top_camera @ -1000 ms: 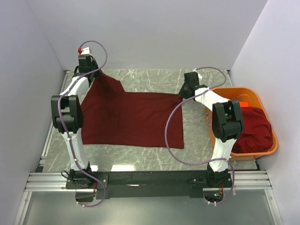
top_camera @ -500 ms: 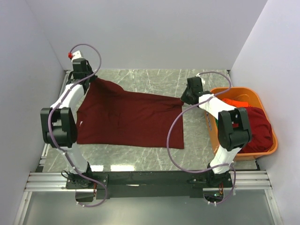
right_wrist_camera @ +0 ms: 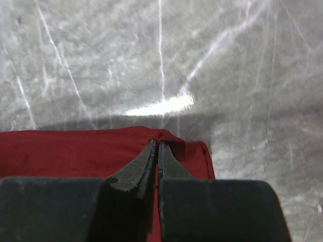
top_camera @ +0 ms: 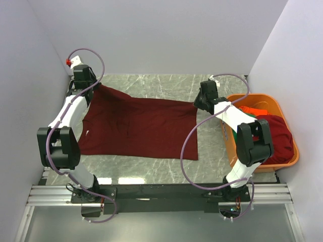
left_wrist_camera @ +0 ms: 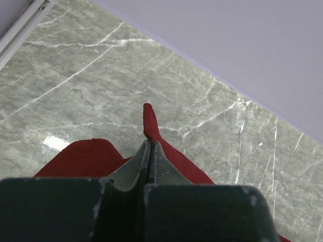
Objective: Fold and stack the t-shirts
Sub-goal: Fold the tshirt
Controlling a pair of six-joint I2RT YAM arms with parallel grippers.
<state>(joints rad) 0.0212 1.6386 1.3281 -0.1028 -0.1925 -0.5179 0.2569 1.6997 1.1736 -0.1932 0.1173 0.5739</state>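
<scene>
Across the veined marble tabletop [top_camera: 161, 83], a soft maroon t-shirt [top_camera: 141, 128] lies stretched flat; left claw [left_wrist_camera: 150, 144] and right claw [right_wrist_camera: 157, 145] each clamp tight on a far corner.

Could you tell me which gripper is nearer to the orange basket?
Right. The right gripper pinches the maroon t-shirt close to the basket; the left gripper holds its far-left corner.

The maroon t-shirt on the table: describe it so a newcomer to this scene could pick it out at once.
Start at the grey marble table. Across its middle lies the maroon t-shirt, far corners pinched by the left gripper and right gripper. Unlike the maroon cloth heaped in the orange basket on the right, it is spread out.
</scene>
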